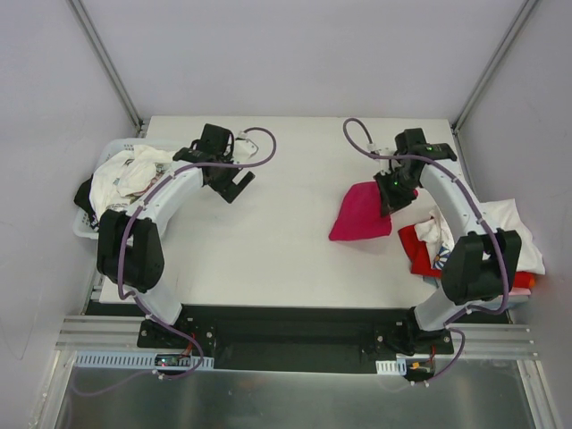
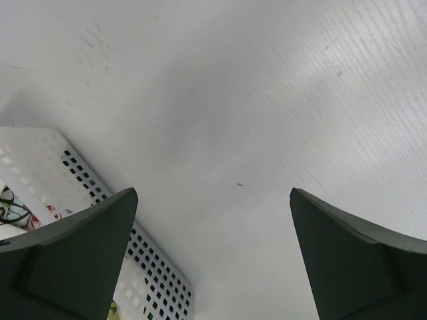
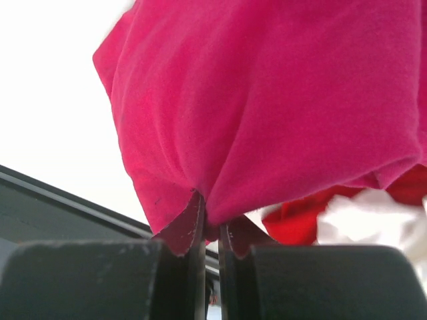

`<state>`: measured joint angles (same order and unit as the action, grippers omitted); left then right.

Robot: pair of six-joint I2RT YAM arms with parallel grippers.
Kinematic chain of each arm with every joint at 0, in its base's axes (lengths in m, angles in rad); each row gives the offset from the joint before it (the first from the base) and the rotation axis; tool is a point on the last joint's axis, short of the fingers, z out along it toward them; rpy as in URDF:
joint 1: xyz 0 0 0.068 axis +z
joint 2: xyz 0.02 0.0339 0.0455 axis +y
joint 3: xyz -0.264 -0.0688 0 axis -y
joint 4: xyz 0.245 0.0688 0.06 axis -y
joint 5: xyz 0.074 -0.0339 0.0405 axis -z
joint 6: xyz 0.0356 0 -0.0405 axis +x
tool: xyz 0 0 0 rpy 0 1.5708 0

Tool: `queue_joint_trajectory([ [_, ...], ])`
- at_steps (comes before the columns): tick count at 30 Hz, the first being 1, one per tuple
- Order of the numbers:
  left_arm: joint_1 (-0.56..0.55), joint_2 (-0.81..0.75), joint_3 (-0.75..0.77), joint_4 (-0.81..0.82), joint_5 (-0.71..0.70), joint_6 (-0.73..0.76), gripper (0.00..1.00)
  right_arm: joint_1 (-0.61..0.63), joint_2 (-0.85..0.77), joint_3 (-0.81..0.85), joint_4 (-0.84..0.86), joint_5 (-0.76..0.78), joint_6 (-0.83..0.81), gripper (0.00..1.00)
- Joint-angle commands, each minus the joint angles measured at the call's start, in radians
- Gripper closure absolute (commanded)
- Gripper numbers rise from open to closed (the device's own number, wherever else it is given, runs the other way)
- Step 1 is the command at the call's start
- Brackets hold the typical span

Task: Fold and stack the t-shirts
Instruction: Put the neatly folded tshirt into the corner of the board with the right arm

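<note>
Far left, at the table edge: white basket (image 1: pixel 82 225) with perforated walls, filled with crumpled t-shirts. White printed shirts (image 1: pixel 125 174) lie on top, and a dark shirt (image 1: pixel 83 192) hangs over the left rim. The left wrist view catches a corner of the basket at lower left, with a scrap of printed cloth just inside it.

Left gripper (image 1: pixel 234 183) hovers just right of the basket, over bare white table (image 1: pixel 268 259). Jaws are spread wide apart with nothing between them. In the wrist view its two dark fingers (image 2: pixel 73 260) frame mostly tabletop.

Centre-right: crimson-magenta t-shirt (image 1: pixel 360 214), bunched into a rough triangle. The lower part rests on the table; the upper right corner is gathered up to the right gripper (image 1: pixel 391 198). In the right wrist view the jaws are nearly together, clamped on a pinched fold of the magenta cloth, which drapes away from the fingertips in soft creases.

Far right: a loose pile at the table's right edge, partly under the right arm. It holds a red shirt (image 1: pixel 413 250), a white shirt (image 1: pixel 509 223) and an orange edge (image 1: pixel 523 280) at the bottom. The pile sits just beside the magenta shirt; whether they touch cannot be told. Red and white cloth show behind the held fold in the right wrist view
</note>
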<state>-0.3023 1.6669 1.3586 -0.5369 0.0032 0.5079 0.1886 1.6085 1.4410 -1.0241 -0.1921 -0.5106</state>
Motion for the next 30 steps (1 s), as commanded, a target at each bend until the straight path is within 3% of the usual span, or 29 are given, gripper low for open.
queue_joint_trajectory([
  [1, -0.011, -0.059, -0.007, -0.009, 0.043, -0.003, 0.01, -0.076, -0.081, -0.014, -0.100, 0.023, -0.045, 0.99],
  [13, -0.015, -0.082, -0.026, -0.009, 0.049, -0.006, 0.01, -0.259, -0.068, 0.036, -0.175, 0.033, -0.132, 0.99],
  [24, -0.017, -0.085, -0.029, -0.009, 0.049, -0.008, 0.01, -0.411, 0.040, 0.308, -0.338, -0.003, -0.204, 0.99],
  [30, -0.017, -0.076, -0.027, -0.008, 0.058, -0.008, 0.01, -0.471, -0.002, 0.374, -0.424, -0.027, -0.252, 0.99],
])
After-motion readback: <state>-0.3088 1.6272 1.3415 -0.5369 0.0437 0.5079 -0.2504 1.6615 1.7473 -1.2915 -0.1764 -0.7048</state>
